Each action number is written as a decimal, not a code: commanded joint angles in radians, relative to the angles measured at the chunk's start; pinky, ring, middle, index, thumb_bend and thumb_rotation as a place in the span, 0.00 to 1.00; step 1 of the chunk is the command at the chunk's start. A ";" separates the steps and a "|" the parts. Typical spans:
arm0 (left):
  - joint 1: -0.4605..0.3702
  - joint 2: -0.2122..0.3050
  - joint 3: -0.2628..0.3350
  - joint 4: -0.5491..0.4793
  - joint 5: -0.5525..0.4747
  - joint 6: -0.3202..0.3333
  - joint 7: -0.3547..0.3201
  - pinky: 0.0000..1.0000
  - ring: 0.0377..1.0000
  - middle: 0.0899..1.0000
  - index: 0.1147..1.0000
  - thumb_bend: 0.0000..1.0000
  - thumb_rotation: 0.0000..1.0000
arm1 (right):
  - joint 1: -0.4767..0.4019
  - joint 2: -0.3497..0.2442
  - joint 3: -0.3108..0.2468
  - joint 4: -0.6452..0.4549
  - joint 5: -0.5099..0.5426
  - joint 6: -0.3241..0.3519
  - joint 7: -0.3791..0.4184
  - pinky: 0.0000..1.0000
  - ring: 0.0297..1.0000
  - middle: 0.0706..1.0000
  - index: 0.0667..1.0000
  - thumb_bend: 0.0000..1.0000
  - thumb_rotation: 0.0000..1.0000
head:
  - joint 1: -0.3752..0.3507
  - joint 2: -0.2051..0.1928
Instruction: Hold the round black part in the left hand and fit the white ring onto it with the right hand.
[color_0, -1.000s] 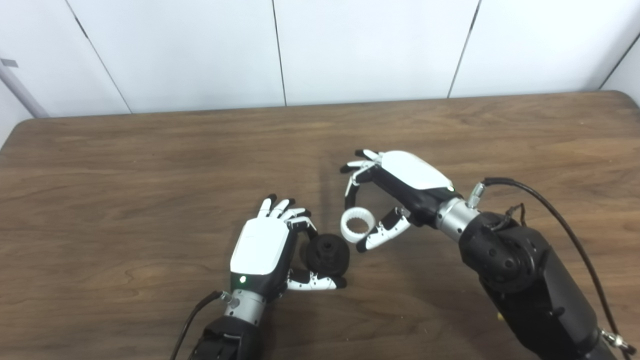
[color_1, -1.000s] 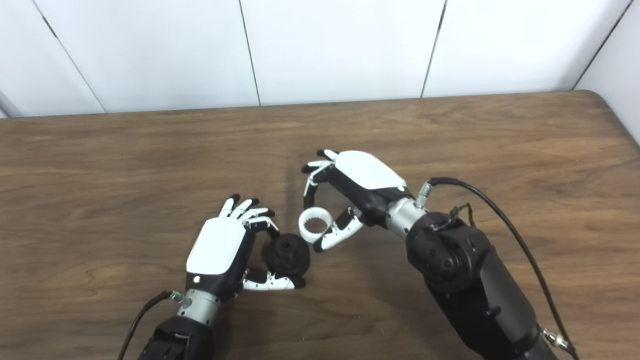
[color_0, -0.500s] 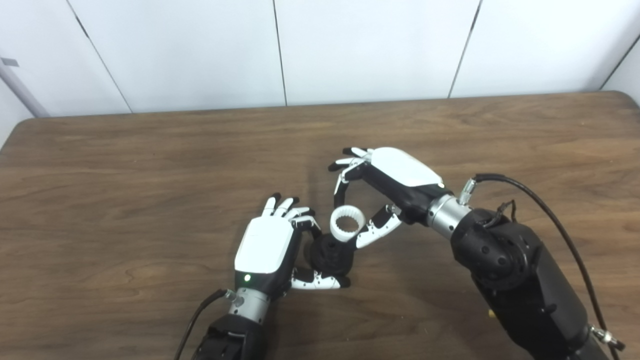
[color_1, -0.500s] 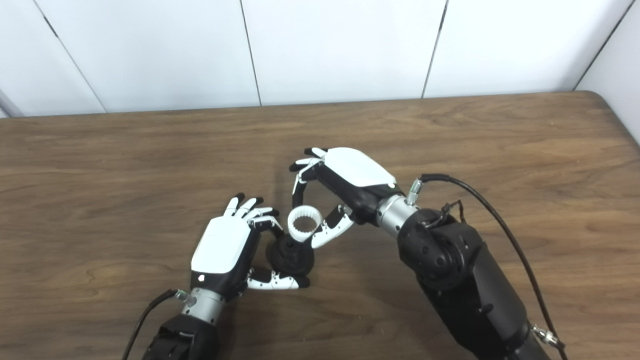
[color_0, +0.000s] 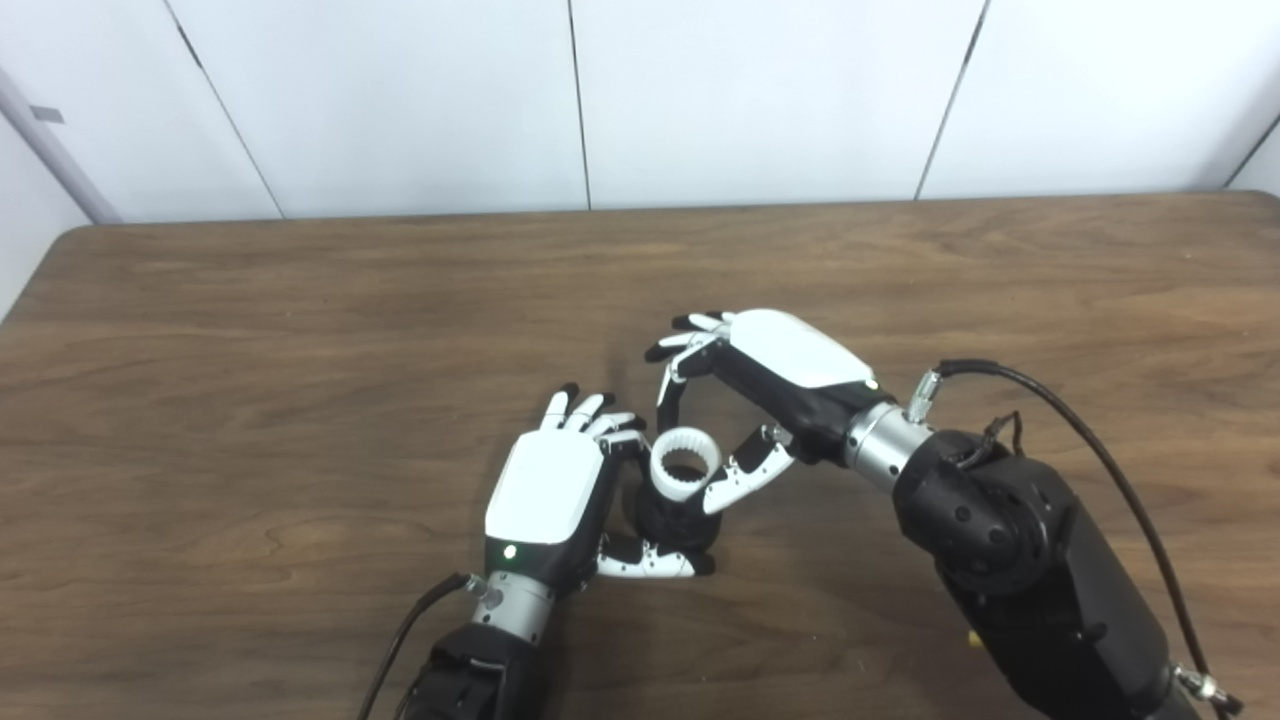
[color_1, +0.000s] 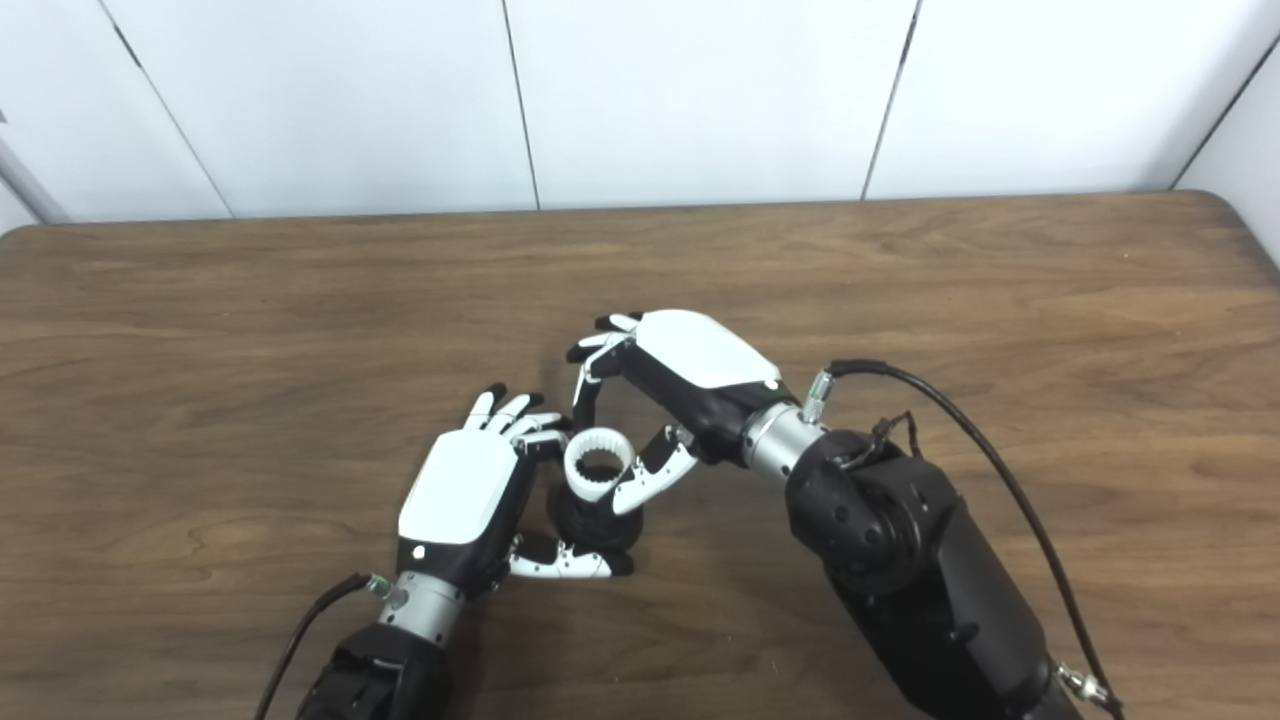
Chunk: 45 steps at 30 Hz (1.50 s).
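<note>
**Ring poised over the black part**

The left hand (color_0: 545, 490) grips the round black part (color_0: 672, 522) between thumb and fingers, just above the tabletop (color_0: 300, 350). The right hand (color_0: 770, 375), palm down and reaching leftward, pinches the white ring (color_0: 685, 463) directly atop the part, seemingly touching. Fitting is underway; next the ring likely needs centring and a downward press.
</note>
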 joint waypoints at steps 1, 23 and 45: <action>0.000 -0.008 -0.019 0.020 0.004 -0.005 -0.030 1.00 0.91 0.77 0.42 0.52 0.06 | -0.027 0.004 -0.002 -0.017 -0.012 -0.026 -0.008 1.00 0.96 0.84 0.45 0.52 0.14 | 0.002 0.000; -0.006 -0.005 -0.029 0.014 0.008 0.007 -0.033 1.00 0.90 0.77 0.42 0.52 0.06 | -0.012 0.000 -0.002 0.004 -0.005 -0.030 -0.009 1.00 0.98 0.84 0.45 0.52 0.14 | 0.003 0.009; -0.007 -0.008 -0.032 0.015 0.006 0.010 -0.035 1.00 0.91 0.77 0.42 0.52 0.05 | -0.002 0.000 0.009 0.033 -0.016 -0.038 -0.014 1.00 0.96 0.84 0.45 0.52 0.14 | 0.001 0.009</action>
